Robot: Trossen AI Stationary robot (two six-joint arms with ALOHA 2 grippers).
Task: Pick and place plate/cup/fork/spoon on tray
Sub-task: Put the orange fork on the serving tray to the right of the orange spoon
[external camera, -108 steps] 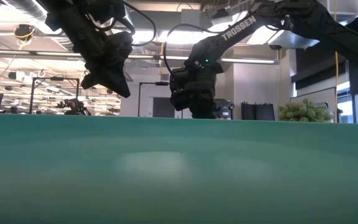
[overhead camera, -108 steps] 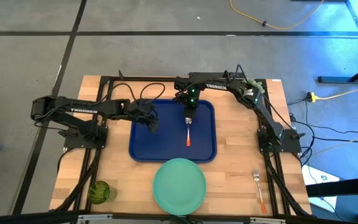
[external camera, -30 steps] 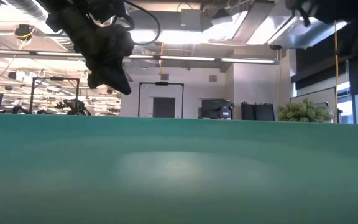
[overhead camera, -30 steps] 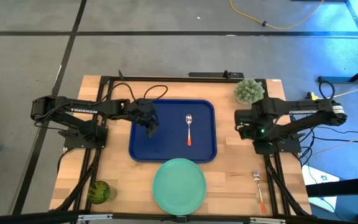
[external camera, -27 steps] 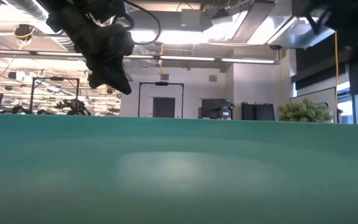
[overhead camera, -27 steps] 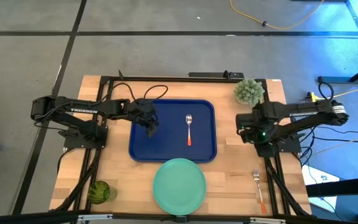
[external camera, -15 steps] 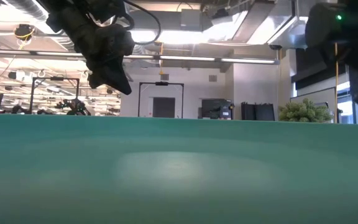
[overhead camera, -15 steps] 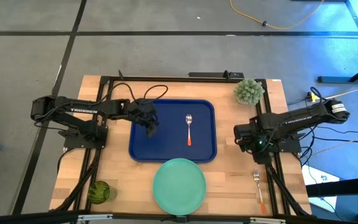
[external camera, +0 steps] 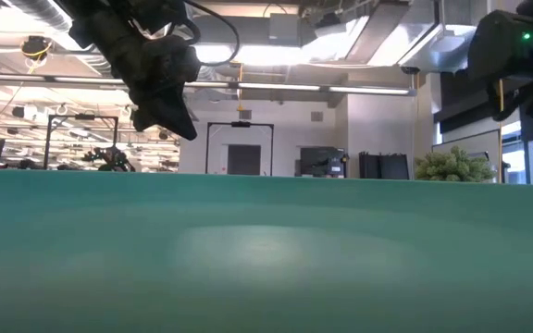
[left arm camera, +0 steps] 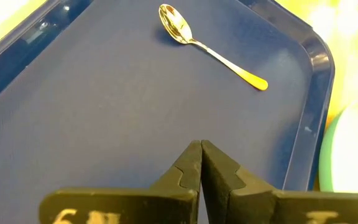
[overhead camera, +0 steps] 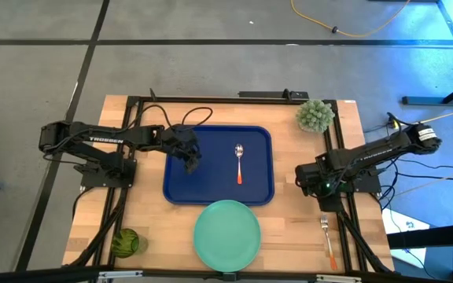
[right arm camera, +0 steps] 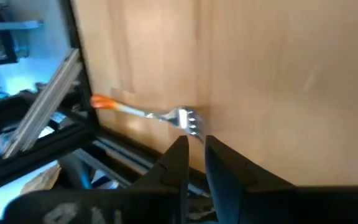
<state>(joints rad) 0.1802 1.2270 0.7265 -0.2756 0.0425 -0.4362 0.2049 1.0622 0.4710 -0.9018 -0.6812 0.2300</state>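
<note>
The dark blue tray (overhead camera: 203,177) lies mid-table, and the spoon (overhead camera: 239,163) lies flat on its right half; it also shows in the left wrist view (left arm camera: 210,45). My left gripper (overhead camera: 193,161) hovers shut over the tray's left half (left arm camera: 104,112). The mint-green plate (overhead camera: 227,234) rests flat by the near edge, with the dark-green cup (overhead camera: 124,242) at the near left. The fork (overhead camera: 328,236) lies flat at the near right. My right gripper (overhead camera: 305,179) hovers right of the tray, fingers a narrow gap apart, with the fork (right arm camera: 145,114) ahead of them.
A pale green ball-shaped plant (overhead camera: 314,115) stands at the far right corner. Bare wood lies between the tray and the table's right edge. In the low view the plate's rim (external camera: 266,259) fills the lower half. Black frame rails run along the table's sides.
My right gripper has gone toward the table's near edge, right of the tray, closer to the fork. My left gripper, the spoon and the other things have kept still.
</note>
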